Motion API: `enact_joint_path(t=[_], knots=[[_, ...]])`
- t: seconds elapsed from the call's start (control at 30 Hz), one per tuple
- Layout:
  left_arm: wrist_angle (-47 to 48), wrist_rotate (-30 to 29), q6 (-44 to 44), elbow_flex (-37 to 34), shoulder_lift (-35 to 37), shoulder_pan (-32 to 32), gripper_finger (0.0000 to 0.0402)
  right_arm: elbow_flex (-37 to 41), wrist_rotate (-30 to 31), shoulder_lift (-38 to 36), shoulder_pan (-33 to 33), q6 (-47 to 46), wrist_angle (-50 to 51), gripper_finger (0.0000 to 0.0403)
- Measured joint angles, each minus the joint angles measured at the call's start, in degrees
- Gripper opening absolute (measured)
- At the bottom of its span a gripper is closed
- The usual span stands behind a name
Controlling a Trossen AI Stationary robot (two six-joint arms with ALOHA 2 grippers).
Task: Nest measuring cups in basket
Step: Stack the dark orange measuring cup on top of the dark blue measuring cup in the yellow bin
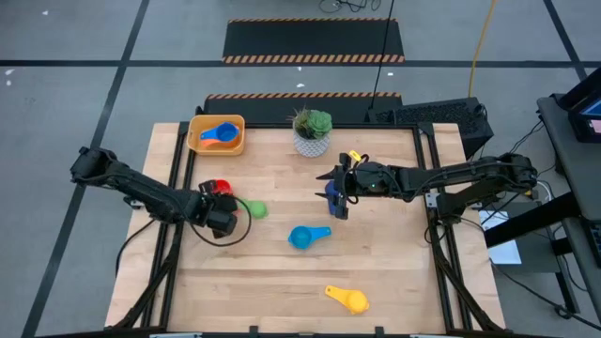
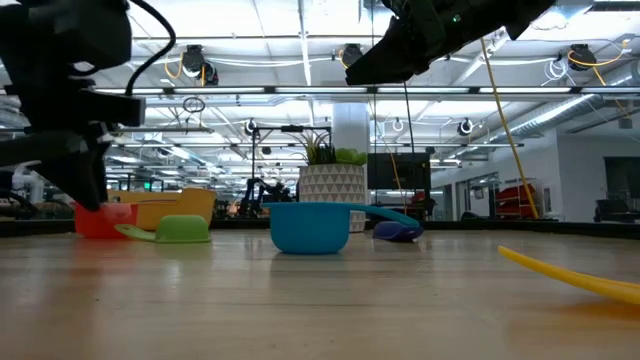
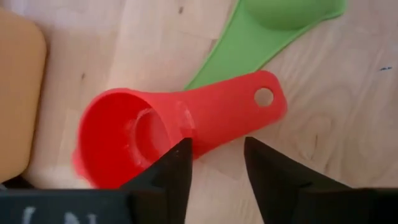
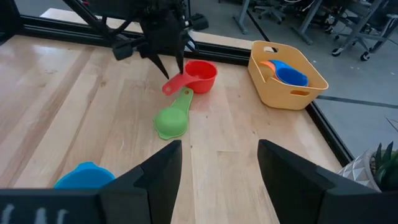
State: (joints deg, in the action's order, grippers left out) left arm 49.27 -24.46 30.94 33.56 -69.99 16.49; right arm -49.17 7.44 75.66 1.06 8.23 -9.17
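Left end effector over red cup handle, right one up over desk middle

Left end effector is low at the red cup, fingers spread with a gap, both at the near edge of the handle, not pinching it in the wrist view. Green cup lies just beside the red one, its handle touching or nearly so. Right end effector hangs above the desk, fingers spread, nothing between them; a dark blue cup lies under it. Basket sits at the far left corner with a blue cup and something orange in it. Light blue cup mid desk, yellow cup near the front edge, plant pot beside the basket
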Motion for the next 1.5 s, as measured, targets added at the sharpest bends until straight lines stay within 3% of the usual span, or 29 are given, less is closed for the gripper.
enact_joint_path(t=[0.2, 0.37, 1.07, 1.5], knots=[[-4.4, 5.1, -3.5, 0.0, -5.0, -3.3, 0.0073, 0.0, 0.0, 0.0, 0.0, 0.0, 0.3, 0.0203], [-5.0, 5.6, -6.8, 0.9, -6.2, -4.7, 0.0008, 0.0, 0.0, 0.0, 0.0, 0.0, 0.3, 0.0203], [-5.0, 5.5, -33.3, 21.5, -2.9, -4.9, 0.0002, 0.0, 0.0, 0.0, 0.0, -0.9, -1.0, 0.0203], [-10.9, 14.0, -46.0, 25.0, -3.0, -4.3, 0.0002, 0.0, -0.3, 4.5, -2.7, -0.4, -11.0, 0.0203]])
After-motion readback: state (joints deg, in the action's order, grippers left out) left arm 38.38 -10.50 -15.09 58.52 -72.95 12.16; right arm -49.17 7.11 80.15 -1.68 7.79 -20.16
